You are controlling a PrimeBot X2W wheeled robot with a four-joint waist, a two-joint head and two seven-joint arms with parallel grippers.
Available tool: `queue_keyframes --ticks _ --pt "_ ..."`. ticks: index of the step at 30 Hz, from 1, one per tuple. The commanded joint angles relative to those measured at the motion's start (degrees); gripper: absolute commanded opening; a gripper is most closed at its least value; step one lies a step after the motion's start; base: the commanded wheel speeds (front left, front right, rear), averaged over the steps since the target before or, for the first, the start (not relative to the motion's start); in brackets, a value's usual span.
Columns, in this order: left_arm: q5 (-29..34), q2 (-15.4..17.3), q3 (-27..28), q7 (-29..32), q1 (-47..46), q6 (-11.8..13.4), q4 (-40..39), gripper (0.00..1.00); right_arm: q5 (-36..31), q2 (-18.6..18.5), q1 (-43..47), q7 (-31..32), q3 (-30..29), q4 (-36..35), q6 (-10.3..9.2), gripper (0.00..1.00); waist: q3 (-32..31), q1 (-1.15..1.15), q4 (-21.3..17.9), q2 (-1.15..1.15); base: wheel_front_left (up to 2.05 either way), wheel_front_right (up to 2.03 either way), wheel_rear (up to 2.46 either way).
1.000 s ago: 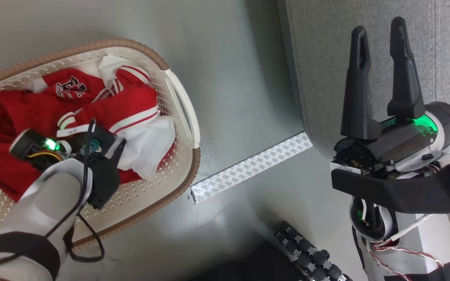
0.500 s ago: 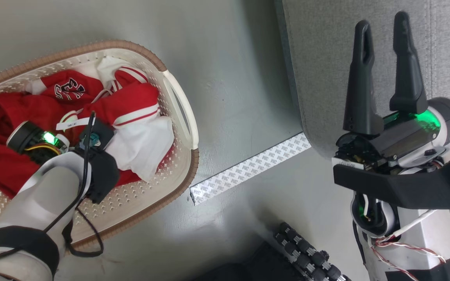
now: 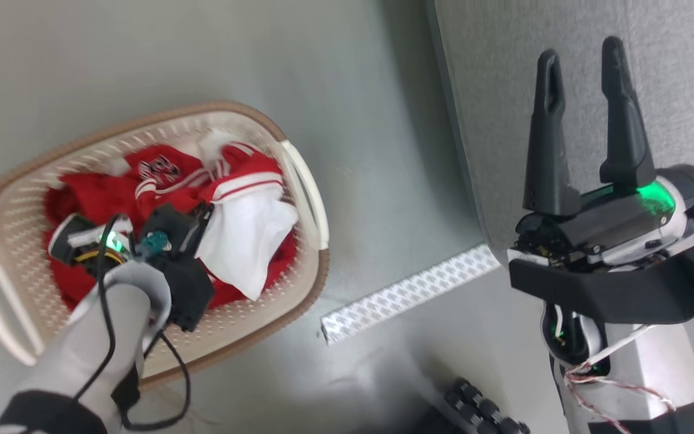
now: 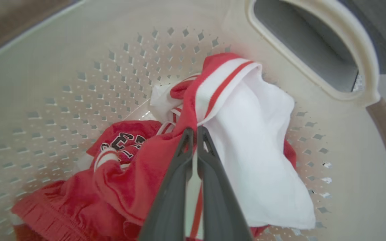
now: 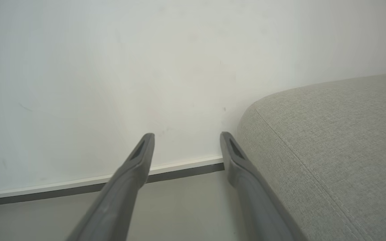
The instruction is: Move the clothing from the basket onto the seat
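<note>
The clothing (image 3: 244,235), red with white panels and striped trim, lies bunched in the cream basket (image 3: 142,123) on the floor at the left. My left gripper (image 3: 202,212) reaches down into the basket. In the left wrist view its fingers (image 4: 179,174) are shut on a fold of the clothing (image 4: 253,150) where red meets white, with the perforated basket wall (image 4: 79,67) behind. A lettered logo (image 4: 122,140) shows on a red piece below. My right gripper (image 3: 581,51) is open and holds nothing, in front of the grey seat (image 3: 491,90). The right wrist view shows its tips (image 5: 187,136) beside the seat (image 5: 330,150).
A strip of white patterned tape (image 3: 410,292) lies on the grey floor between basket and seat. A black ridged part of my base (image 3: 479,410) sits at the bottom. A white wall with a dark baseboard (image 5: 179,169) stands beyond the seat's end.
My left gripper has shut on the clothing, and the fabric has bunched up around it. The head camera has shifted, so the basket sits lower and further right. The right gripper stays open.
</note>
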Motion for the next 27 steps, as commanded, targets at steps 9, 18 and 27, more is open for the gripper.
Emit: queue_keyframes --ticks 9,18,27 --pt "0.1 1.1 5.3 -0.2 9.8 1.1 -12.6 0.0 -4.2 0.1 3.4 -0.1 0.1 2.2 0.04 1.0 -11.5 0.0 5.8 0.0 0.0 0.0 0.0" --pt "1.3 -0.8 13.4 -0.2 21.7 1.5 -26.3 0.0 -7.2 -0.1 8.8 -0.1 0.3 5.0 0.04 1.0 -23.2 0.0 10.4 0.0 0.0 0.0 0.0" --pt "3.1 -2.3 21.9 -0.2 31.2 0.7 -38.0 0.0 -7.0 -1.9 14.0 -0.1 1.8 8.6 0.04 1.0 -32.8 0.0 12.7 0.0 0.0 0.0 0.0"
